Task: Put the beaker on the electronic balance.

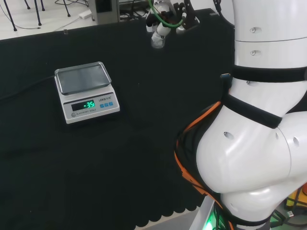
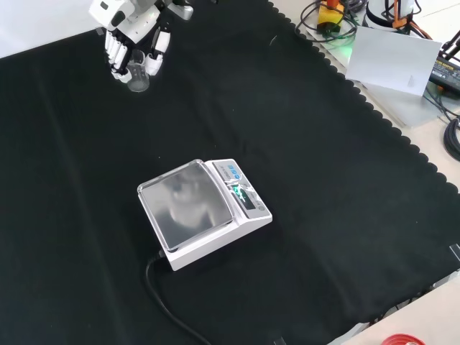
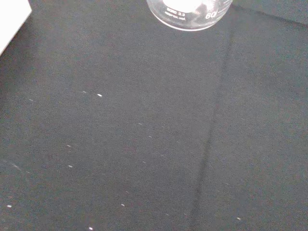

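Observation:
A small clear glass beaker [image 2: 139, 77] hangs in the hand [image 2: 129, 39] at the upper left of the front view, the fingers curled round it. In the head view the hand [image 1: 165, 21] holds the beaker [image 1: 158, 41] near the far edge of the cloth, to the right of and beyond the balance. The beaker's base [image 3: 189, 12] shows close in the wrist view above bare black cloth. The white electronic balance [image 1: 86, 93] with a bare steel pan [image 2: 186, 203] and a lit green display stands mid-cloth, apart from the hand.
A black cable [image 2: 167, 305] runs from the balance toward the front edge in the front view. A grey sheet [image 2: 399, 61] and cables lie off the cloth at the upper right. The arm's white links [image 1: 259, 120] stand at the right of the head view.

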### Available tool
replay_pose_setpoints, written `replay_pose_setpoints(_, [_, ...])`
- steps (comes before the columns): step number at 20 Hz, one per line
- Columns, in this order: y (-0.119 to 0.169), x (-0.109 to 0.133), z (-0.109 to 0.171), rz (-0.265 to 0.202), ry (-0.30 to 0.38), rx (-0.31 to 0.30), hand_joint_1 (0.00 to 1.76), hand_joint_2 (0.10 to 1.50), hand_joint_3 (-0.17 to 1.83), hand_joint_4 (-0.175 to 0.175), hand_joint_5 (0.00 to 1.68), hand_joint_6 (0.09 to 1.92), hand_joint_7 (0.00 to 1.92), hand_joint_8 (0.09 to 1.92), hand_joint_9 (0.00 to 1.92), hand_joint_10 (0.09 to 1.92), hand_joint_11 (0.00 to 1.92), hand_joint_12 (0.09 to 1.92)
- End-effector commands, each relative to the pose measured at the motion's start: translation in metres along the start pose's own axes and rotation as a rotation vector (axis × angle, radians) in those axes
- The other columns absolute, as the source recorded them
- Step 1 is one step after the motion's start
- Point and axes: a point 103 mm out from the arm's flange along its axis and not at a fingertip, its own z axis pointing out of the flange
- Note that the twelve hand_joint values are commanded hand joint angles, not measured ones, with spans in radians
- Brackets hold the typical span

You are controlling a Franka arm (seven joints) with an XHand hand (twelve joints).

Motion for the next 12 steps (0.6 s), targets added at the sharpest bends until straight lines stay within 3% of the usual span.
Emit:
replay_pose_setpoints(1, [0.006,0.013,-0.003,-0.041,-0.025,0.024,1.07,1.26,-0.02,-0.155,0.74,1.36,0.61,0.88,0.89,0.79,0.79,1.18])
replay_pose_setpoints(4, [0.015,0.024,-0.001,-0.061,-0.065,0.047,1.07,1.26,-0.02,-0.156,0.74,1.36,0.62,0.88,0.89,0.79,0.79,1.18])
replay_pose_setpoints(12, [0.034,0.061,-0.006,-0.130,-0.082,0.046,1.07,1.25,-0.02,-0.156,0.74,1.36,0.63,0.89,0.90,0.79,0.80,1.18])
